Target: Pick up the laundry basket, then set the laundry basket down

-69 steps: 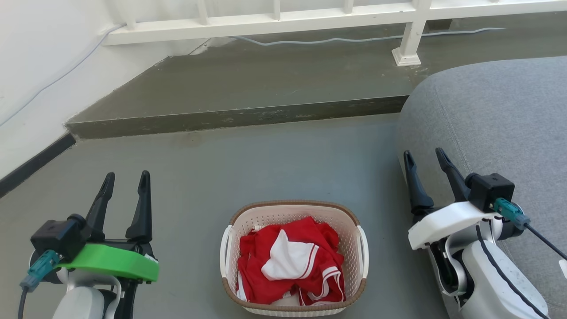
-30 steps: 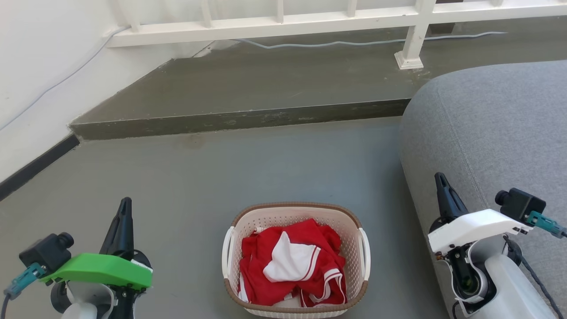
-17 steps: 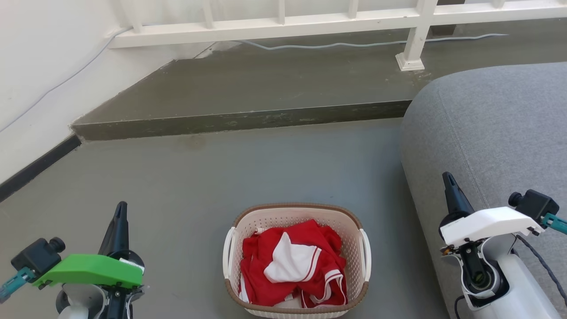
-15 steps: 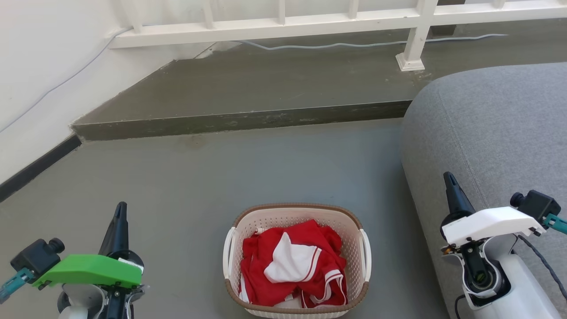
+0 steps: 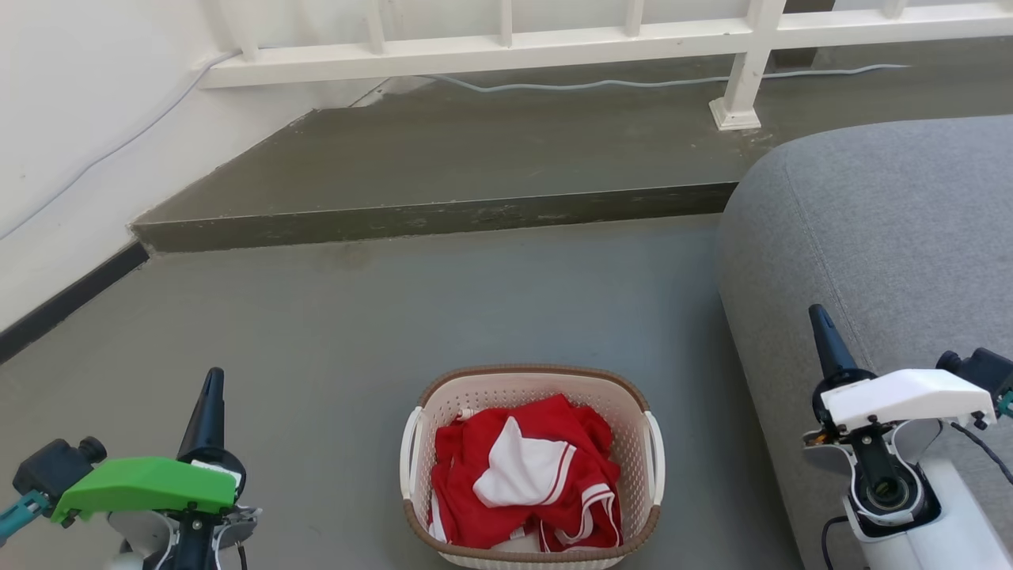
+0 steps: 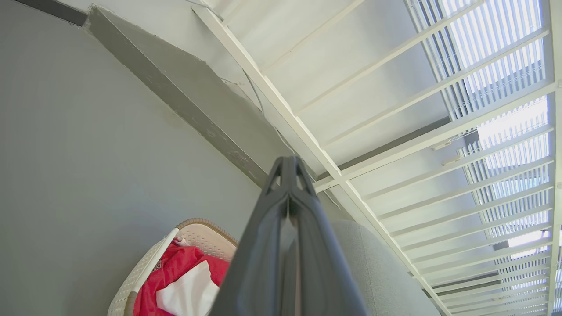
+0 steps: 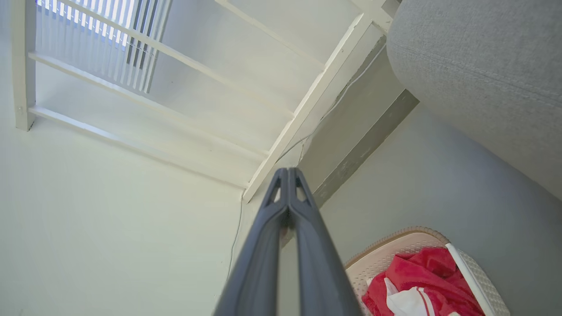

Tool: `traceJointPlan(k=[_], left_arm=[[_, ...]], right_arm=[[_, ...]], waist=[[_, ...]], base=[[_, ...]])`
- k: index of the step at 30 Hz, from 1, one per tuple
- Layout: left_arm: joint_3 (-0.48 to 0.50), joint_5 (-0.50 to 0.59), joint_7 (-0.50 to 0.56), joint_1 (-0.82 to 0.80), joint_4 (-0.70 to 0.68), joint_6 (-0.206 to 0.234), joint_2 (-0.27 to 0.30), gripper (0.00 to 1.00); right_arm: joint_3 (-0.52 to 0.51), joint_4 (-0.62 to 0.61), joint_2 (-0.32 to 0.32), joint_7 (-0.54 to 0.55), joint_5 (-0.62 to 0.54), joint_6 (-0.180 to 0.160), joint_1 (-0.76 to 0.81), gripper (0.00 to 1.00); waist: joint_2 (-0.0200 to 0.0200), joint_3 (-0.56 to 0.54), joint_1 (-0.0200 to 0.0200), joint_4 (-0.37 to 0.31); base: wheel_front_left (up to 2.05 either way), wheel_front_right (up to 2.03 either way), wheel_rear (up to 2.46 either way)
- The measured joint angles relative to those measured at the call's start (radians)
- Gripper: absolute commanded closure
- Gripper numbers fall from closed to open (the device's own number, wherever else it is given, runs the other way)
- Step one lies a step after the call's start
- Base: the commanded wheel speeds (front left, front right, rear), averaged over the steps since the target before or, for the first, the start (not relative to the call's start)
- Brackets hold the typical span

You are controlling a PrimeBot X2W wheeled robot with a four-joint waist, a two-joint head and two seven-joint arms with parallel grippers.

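Nearest the camera, at the lower left of the head view, the left gripper (image 5: 212, 386) pointed up from under a green wrist cover (image 5: 142, 484). Its two dark fingers were pressed flat together with nothing between them, and the left wrist view showed the same gripper (image 6: 288, 166) closed right to the tips. At the lower right, the right gripper (image 5: 820, 323) rose from beneath a white wrist cover (image 5: 906, 393). It too was closed on nothing, as the right wrist view of that gripper (image 7: 287, 174) showed.

Between the two, and well apart from both, the laundry basket (image 5: 522, 370) sat upright on the grey floor (image 5: 380, 317), toward the floor's near edge. It held a crumpled red and white garment (image 5: 522, 467). Both grippers were clear of its white side handles (image 5: 408, 451).

A grey sofa (image 5: 886, 237) filled the floor's right side, and the right gripper stood in front of its rounded edge. A black baseboard (image 5: 63, 297) ran along the floor's left edge, under a white wall (image 5: 79, 95). Farther back, the floor ended at a low dark step (image 5: 443, 215). Along the step's far edge ran a white railing (image 5: 506, 47), with a pale cable (image 5: 601, 81) lying just behind it
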Motion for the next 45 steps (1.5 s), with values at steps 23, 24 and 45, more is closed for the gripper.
traceJointPlan(k=[23,24,45], left_arm=[[0.058,-0.237,0.079,0.000,0.021,-0.003,-0.024,1.00],[0.061,-0.247,0.083,0.000,0.022,-0.003,-0.026,1.00],[0.105,-0.462,0.149,-0.001,0.045,-0.011,-0.037,1.00]], right_arm=[[-0.105,-0.001,0.024,0.073,0.261,0.052,0.019,1.00],[-0.109,-0.001,0.025,0.076,0.273,0.052,0.019,1.00],[-0.201,-0.005,0.038,0.137,0.499,0.093,0.020,1.00]], waist=[[0.0000,-0.007,0.0000,0.006],[0.0000,-0.007,0.0000,0.006],[0.0000,-0.013,0.0000,0.011]], base=[[0.00,0.00,0.00],[0.00,0.00,0.00],[0.00,0.00,0.00]])
